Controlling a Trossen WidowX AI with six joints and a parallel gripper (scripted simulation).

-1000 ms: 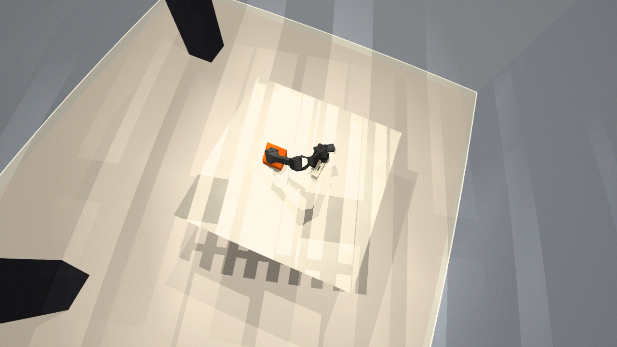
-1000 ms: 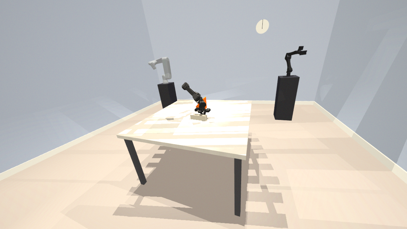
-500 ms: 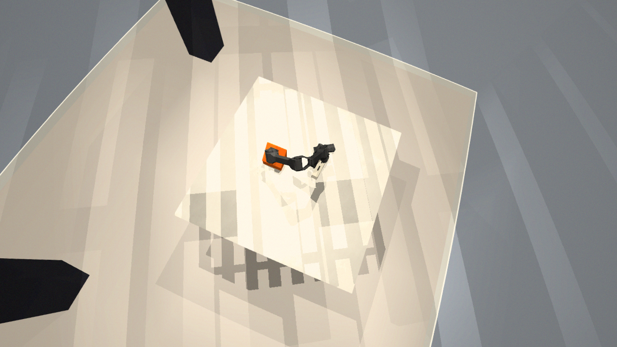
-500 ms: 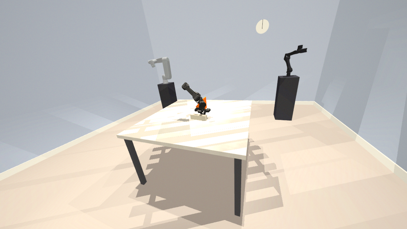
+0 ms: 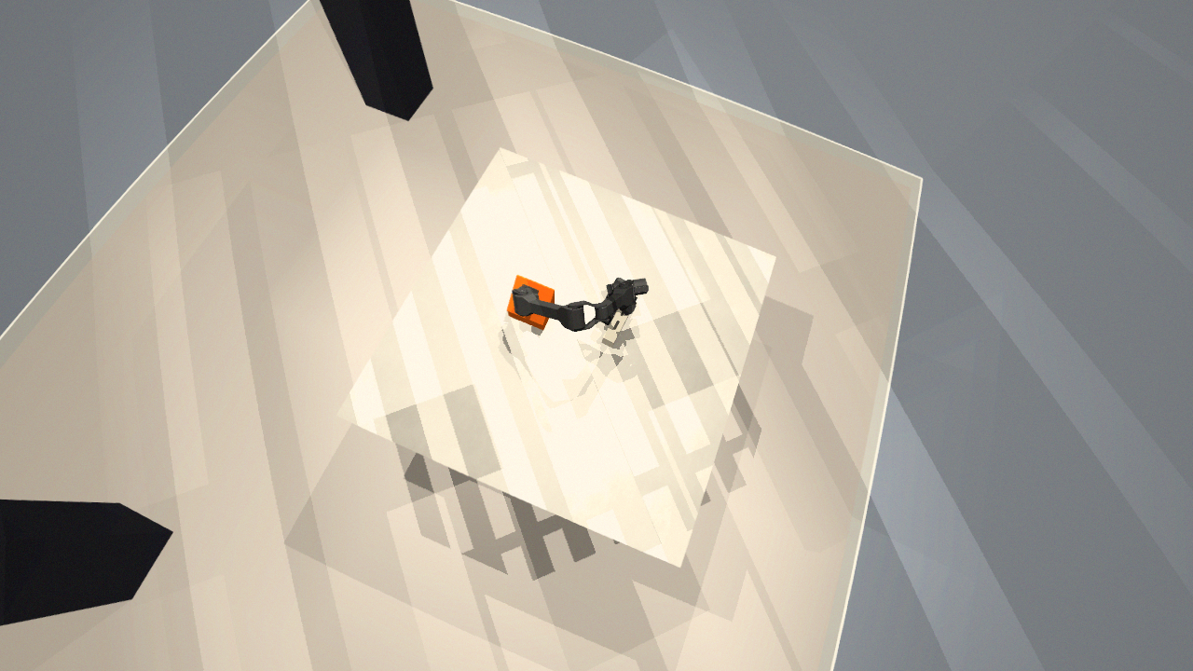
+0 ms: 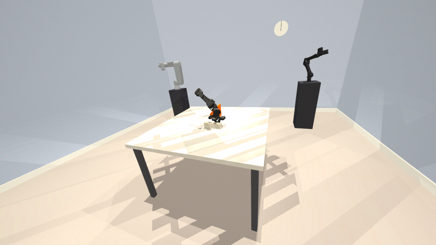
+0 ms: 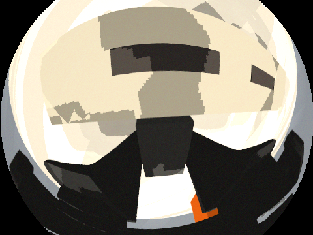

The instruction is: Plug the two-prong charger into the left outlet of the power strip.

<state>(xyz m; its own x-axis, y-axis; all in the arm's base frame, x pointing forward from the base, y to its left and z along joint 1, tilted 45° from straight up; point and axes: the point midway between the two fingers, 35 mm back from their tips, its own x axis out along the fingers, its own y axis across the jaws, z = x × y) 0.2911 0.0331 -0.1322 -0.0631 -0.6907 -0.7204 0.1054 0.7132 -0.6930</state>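
Note:
The charger (image 7: 164, 147) is a dark block in the wrist view. My gripper (image 7: 160, 131) (image 6: 217, 120) is shut on it, with one finger on each side. The charger's prongs do not show. The cream power strip (image 7: 81, 81) (image 6: 210, 125) lies on the table, and the charger's far edge overlaps the strip's near edge in the wrist view. A long dark slot (image 7: 163, 59) is in the strip's middle beyond the charger, and a smaller dark slot (image 7: 262, 76) is farther right. Whether charger and strip touch cannot be told.
The arm's orange base (image 5: 541, 290) (image 6: 219, 107) (image 7: 199, 213) stands on the light table (image 5: 575, 467) (image 6: 237, 143). Away from the table, a white arm (image 6: 179, 72) and a black arm (image 6: 308, 68) stand on dark pedestals. Striped shadows cross the table and floor.

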